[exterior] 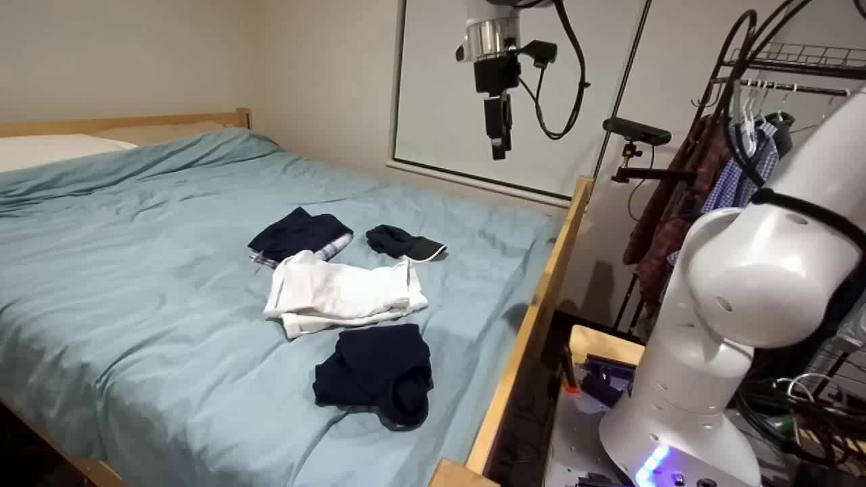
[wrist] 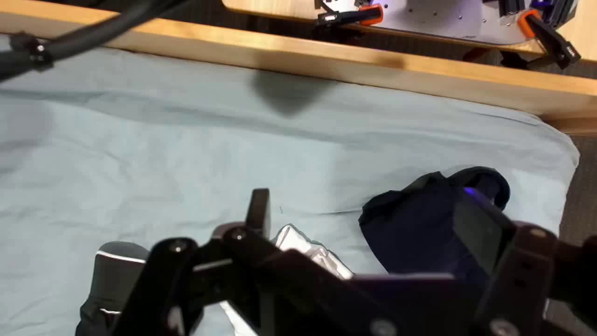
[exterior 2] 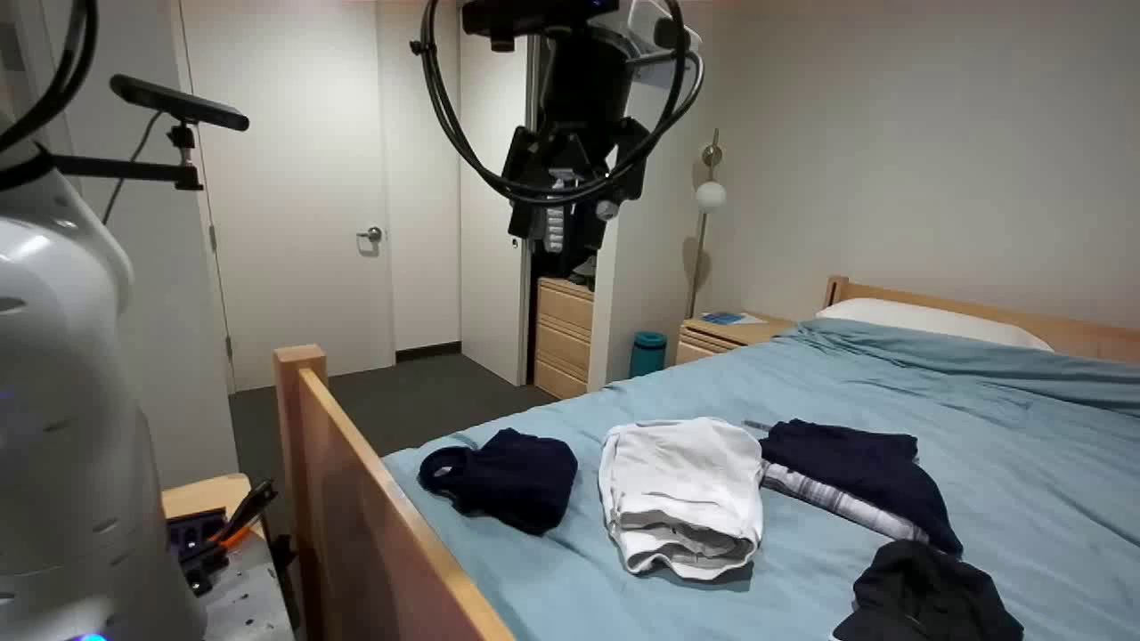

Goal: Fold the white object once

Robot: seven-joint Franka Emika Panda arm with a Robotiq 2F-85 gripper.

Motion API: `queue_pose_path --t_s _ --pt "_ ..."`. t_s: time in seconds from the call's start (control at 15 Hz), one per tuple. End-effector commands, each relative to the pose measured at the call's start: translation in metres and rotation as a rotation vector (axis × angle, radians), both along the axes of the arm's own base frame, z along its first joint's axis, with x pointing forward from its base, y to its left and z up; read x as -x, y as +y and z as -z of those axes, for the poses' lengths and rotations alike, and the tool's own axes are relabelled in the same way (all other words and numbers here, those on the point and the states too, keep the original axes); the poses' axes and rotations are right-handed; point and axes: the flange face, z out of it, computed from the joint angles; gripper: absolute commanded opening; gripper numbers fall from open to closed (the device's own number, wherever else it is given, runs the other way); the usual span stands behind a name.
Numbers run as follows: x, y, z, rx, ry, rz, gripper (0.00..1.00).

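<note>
The white object (exterior: 348, 291) is a rumpled, roughly rectangular cloth lying on the bed, with layered edges. In an exterior view (exterior 2: 681, 467) its near end shows loose, open folds. My gripper (exterior: 499, 145) hangs high above the bed, well apart from the cloth; it also shows in an exterior view (exterior 2: 563, 236). In the wrist view my gripper (wrist: 371, 217) is open, with its two fingers wide apart and nothing between them. A corner of the white object (wrist: 301, 242) shows below; the gripper body hides most of it there.
Dark navy garments lie on both sides of the white object, one near the bed's foot (exterior: 375, 372) and one with a plaid cloth under it (exterior: 298, 233). A black cap (exterior: 402, 242) lies close by. A wooden footboard (exterior: 541, 297) stands between bed and robot base.
</note>
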Motion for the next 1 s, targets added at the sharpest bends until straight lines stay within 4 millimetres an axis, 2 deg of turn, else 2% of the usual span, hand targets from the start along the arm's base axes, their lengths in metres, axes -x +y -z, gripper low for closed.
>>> queue_pose_path --t_s 0.0,0.13,0.33,0.53,0.67,0.93 --pt "0.000 0.000 -0.001 0.000 0.001 0.000 1.00" --pt "-0.003 -0.003 0.002 -0.025 -0.007 0.020 1.00" --pt "-0.008 -0.019 0.020 -0.089 -0.020 0.217 1.00" --pt "-0.019 -0.042 0.059 -0.096 -0.039 0.381 1.00" --pt "-0.034 -0.057 0.090 -0.065 -0.062 0.487 1.00" --pt "-0.076 -0.078 0.140 0.010 -0.082 0.690 1.00"
